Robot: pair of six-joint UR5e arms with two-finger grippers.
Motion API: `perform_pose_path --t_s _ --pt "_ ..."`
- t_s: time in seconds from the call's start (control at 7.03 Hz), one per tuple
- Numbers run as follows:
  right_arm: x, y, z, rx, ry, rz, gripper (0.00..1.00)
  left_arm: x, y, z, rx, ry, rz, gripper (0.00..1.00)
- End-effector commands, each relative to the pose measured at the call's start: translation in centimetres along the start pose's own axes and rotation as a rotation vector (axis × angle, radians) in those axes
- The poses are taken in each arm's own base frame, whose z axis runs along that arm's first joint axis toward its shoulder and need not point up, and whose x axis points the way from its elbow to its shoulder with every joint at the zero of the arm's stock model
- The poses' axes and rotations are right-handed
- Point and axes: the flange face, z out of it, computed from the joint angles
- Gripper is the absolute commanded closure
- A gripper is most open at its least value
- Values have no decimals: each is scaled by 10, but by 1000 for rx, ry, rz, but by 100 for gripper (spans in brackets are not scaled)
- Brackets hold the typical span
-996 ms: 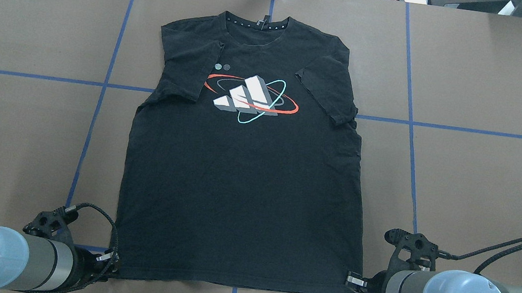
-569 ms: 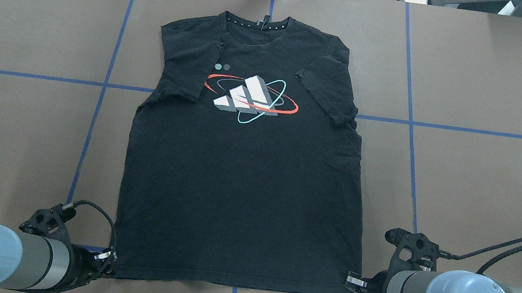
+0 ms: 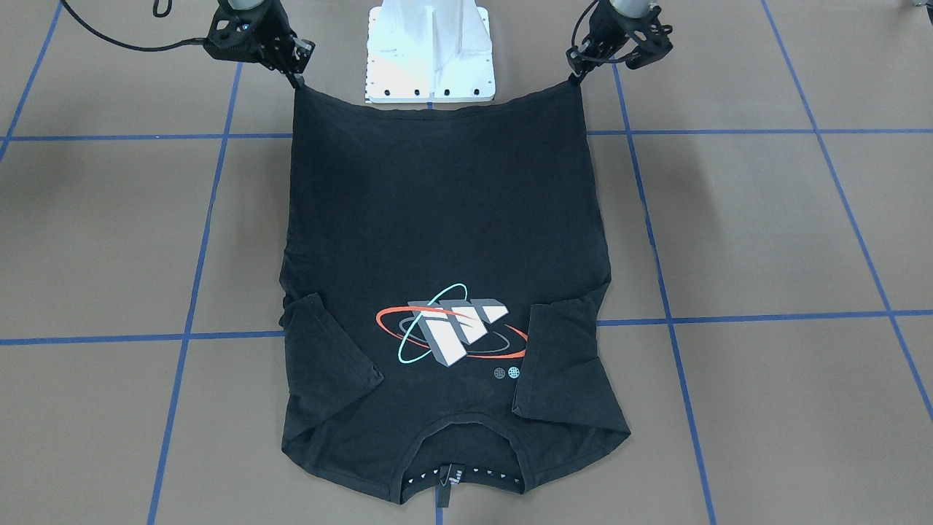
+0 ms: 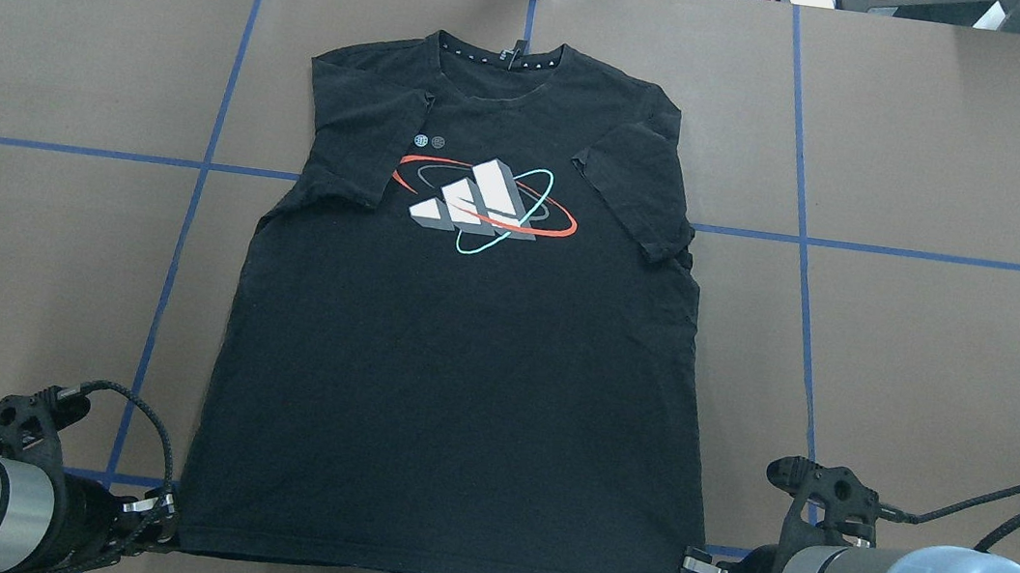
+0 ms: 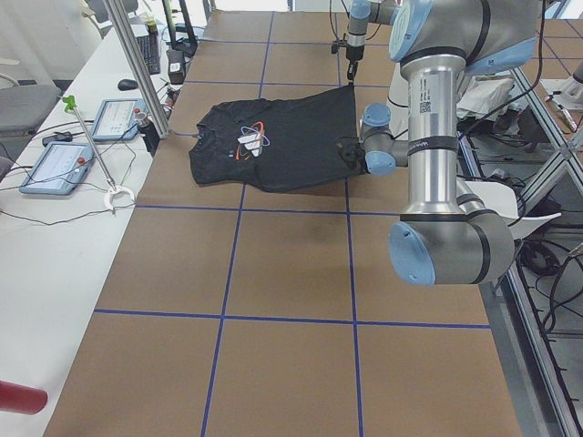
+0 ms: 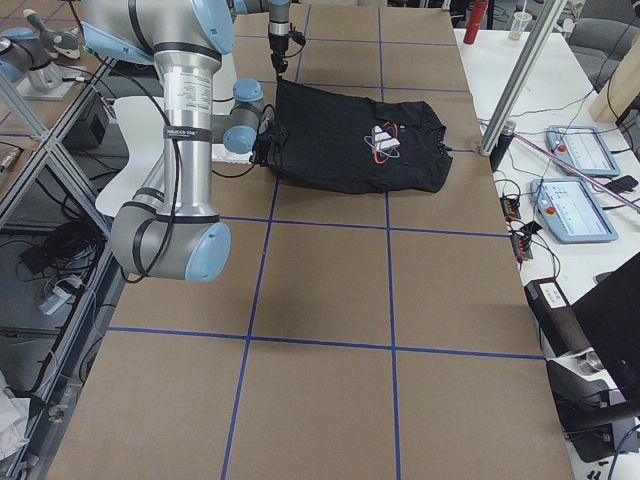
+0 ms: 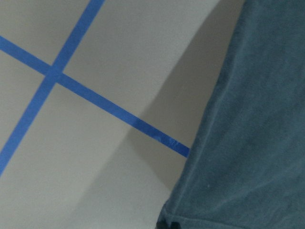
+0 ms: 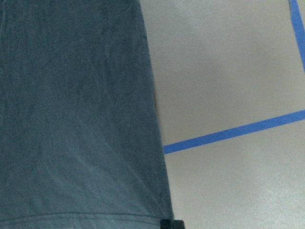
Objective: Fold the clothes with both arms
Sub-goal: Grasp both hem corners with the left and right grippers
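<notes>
**While both hands grip the hem, the shirt is drawn taut**

Since a second ago, the left hand [image 4: 159,514] has pulled outward to the left and back toward the robot, and the right hand [image 4: 691,570] has eased back a little. Each hand is clamped on one bottom corner of the black T-shirt [image 4: 457,397]: the left on the left corner, the right on the right. The hem [image 4: 436,571] between them, slacker and narrower before, now runs straight and wide. In the front-facing view it looks raised off the surface [image 4: 946,379] and stops just short of the edge of the white pedestal base [image 3: 430,51]. The whole garment has slid slightly toward the robot, so the collar [image 4: 498,51] and logo [image 4: 482,200] sit a shade nearer. The chest lies flat at mid-surface, print up, with both sleeves [image 4: 362,147] folded inward over it.

Assessment: the sleeve folds appear done and the hem is tensioned for the lengthwise fold. The next move likely carries the hem to the far side, toward the collar. Uneven travel of the two arms could skew the fold or drag the sleeves open.
</notes>
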Motion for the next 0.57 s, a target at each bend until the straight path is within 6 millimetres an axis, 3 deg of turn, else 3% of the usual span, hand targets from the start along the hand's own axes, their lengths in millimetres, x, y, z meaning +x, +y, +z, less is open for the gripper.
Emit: perform_pose_path --t_s 0.0,0.28,0.43 --pt "5 8 -21 -33 17 -1 100 9 7 -31 -44 35 9 100" --pt "1 4 -29 -26 0 8 100 23 -9 -52 -58 76 23 100" --pt "-1 -5 -32 -6 -8 23 100 44 -25 -69 -42 138 59 100"
